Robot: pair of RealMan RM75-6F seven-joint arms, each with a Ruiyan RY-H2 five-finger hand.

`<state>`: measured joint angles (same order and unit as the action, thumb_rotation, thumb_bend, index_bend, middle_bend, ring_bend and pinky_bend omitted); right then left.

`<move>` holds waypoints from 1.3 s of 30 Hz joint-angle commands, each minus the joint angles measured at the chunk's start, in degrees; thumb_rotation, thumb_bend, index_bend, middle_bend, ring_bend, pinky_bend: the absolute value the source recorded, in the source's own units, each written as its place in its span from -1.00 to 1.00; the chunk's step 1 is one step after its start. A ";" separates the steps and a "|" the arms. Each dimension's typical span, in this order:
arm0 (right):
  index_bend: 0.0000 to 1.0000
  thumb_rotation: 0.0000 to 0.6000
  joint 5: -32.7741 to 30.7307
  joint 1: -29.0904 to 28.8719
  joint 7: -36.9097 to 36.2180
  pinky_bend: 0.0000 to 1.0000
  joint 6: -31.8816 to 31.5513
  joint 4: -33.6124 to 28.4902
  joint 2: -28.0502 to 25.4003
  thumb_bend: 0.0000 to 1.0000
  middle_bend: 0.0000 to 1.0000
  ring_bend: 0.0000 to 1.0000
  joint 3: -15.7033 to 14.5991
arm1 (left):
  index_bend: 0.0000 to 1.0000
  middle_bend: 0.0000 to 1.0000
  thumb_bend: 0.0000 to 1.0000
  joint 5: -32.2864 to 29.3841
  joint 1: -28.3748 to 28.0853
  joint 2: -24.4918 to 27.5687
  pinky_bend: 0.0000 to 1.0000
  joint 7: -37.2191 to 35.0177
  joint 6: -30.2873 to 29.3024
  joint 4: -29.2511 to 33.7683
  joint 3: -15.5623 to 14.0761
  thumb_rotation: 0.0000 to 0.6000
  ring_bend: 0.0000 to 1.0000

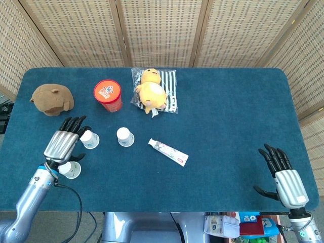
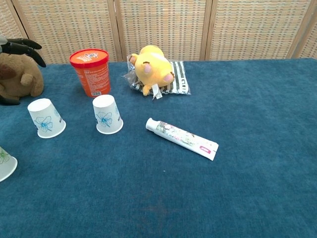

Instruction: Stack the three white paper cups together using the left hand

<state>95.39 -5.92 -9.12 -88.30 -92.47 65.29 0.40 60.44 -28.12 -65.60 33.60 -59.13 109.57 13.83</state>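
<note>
Three white paper cups with flower prints stand upside down on the blue table. One cup (image 1: pixel 124 136) (image 2: pixel 107 115) is near the middle. A second cup (image 1: pixel 90 139) (image 2: pixel 45 118) stands left of it. The third cup (image 1: pixel 69 169) (image 2: pixel 5 163) sits nearest the front left edge. My left hand (image 1: pixel 65 143) (image 2: pixel 19 47) hovers open above the table, over the gap between the second and third cups, fingers spread and holding nothing. My right hand (image 1: pixel 283 174) hovers open at the front right corner, far from the cups.
A brown plush (image 1: pixel 51 99) lies at the back left. An orange tub (image 1: pixel 108 95) and a yellow plush on a striped bag (image 1: pixel 152 91) stand behind the cups. A toothpaste tube (image 1: pixel 168 152) lies right of the middle cup.
</note>
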 commanded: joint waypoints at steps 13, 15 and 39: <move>-1.00 1.00 -2.40 -0.40 -4.94 -1.00 1.40 1.97 -0.51 -0.91 -1.00 -1.00 0.71 | -0.58 -1.00 -0.53 -33.76 -22.11 -7.23 -1.00 16.87 5.62 -6.93 2.32 1.00 -1.00; -1.00 1.00 -2.78 -0.45 -5.64 -1.00 1.58 2.28 -0.55 -0.91 -1.00 -1.00 0.86 | -0.58 -1.00 -0.53 -35.77 -24.25 -8.98 -1.00 18.19 5.52 -8.35 1.65 1.00 -1.00; -1.00 1.00 -5.94 -0.72 -11.14 -1.00 3.12 5.31 -0.73 -0.91 -1.00 -1.00 2.16 | -0.43 -1.00 -0.53 -45.08 -35.73 -21.06 -1.00 21.84 3.90 -20.59 -1.98 1.00 -1.00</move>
<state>89.48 -6.65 -20.22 -85.19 -87.20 64.58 2.53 15.35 -63.69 -86.49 55.40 -55.10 89.16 12.00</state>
